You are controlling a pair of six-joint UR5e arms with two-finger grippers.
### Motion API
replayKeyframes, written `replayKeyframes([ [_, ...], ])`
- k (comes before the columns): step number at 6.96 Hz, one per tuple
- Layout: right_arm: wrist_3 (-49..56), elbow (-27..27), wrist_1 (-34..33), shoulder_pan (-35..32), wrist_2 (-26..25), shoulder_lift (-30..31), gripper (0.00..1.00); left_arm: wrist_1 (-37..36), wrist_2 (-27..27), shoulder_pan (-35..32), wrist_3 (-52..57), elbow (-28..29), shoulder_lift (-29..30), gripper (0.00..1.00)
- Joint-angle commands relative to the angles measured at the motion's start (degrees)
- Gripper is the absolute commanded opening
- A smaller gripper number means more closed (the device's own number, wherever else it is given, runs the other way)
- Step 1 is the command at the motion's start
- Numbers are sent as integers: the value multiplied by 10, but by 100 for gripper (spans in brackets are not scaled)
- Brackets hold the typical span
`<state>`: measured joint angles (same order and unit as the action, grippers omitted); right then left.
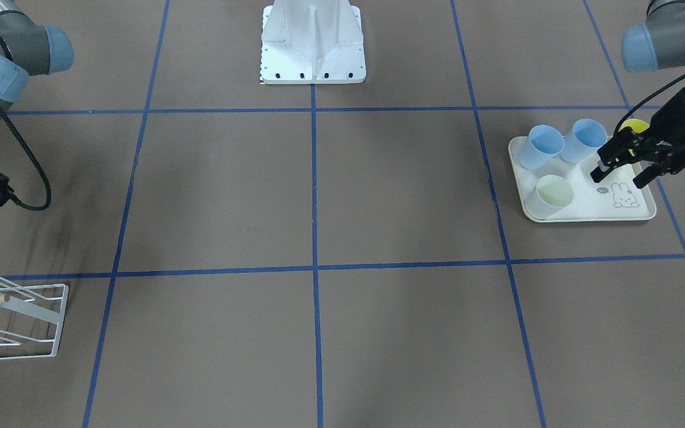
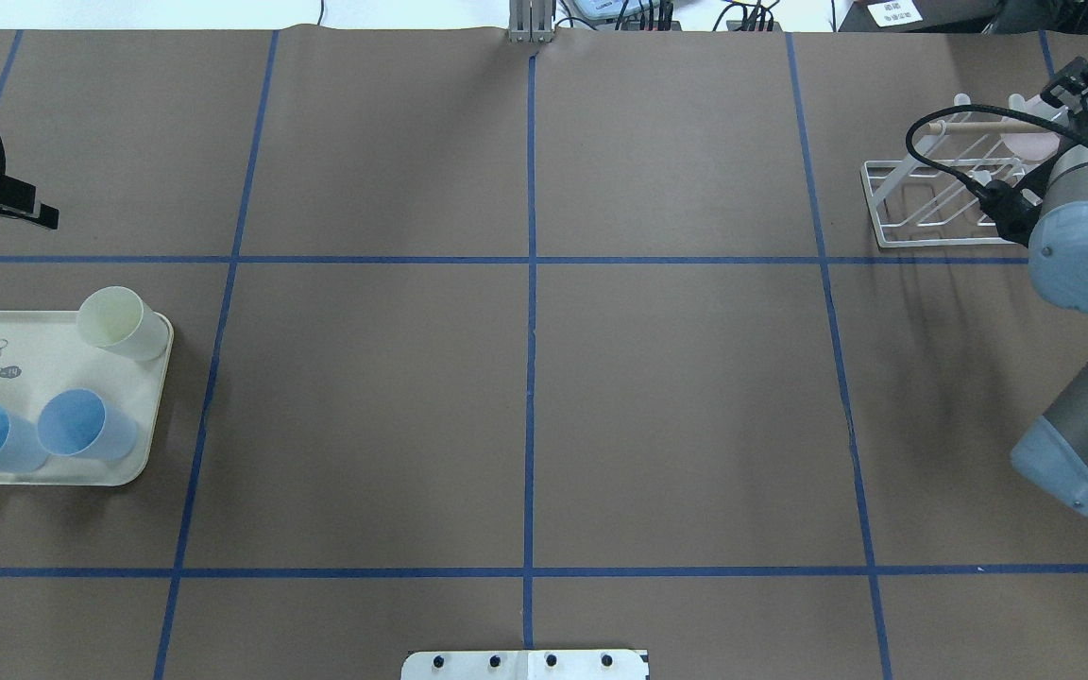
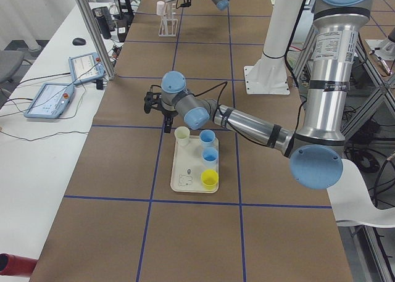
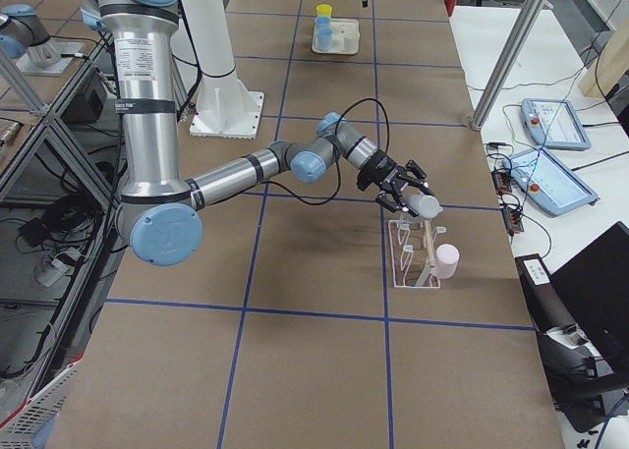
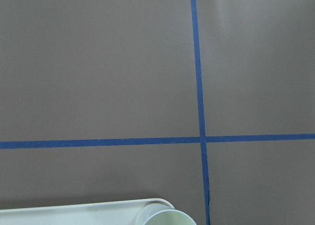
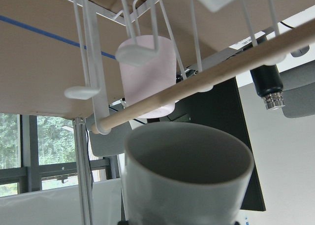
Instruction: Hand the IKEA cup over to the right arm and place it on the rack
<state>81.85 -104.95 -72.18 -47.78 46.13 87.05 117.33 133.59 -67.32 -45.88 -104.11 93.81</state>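
Observation:
A white IKEA cup [image 6: 187,180] fills the lower part of the right wrist view, mouth towards the camera. My right gripper [image 4: 413,196] is shut on that cup [image 4: 426,206] and holds it tilted just over the near end of the white wire rack [image 4: 413,257]. A pink cup [image 6: 147,72] hangs on the rack's prongs beyond the wooden dowel [image 6: 206,80]. My left gripper [image 1: 622,169] hovers open and holds nothing above the far side of the cream tray [image 1: 640,211].
On the tray stand two blue cups [image 1: 541,147] [image 1: 583,139], a pale cream cup [image 1: 550,196] and a yellow cup [image 1: 634,126] behind the left gripper. The white robot base [image 1: 313,44] stands at mid-table. Blue tape lines cross the brown table.

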Motion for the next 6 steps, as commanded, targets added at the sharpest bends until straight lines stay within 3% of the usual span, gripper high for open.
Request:
replayKeyframes([
  [1,-5,22,2,15,-24,0,23,0,0,0,0,0,0,100],
  [6,-34,66,5,37,-46,-8,26,1,0,0,0,0,0,100],
])
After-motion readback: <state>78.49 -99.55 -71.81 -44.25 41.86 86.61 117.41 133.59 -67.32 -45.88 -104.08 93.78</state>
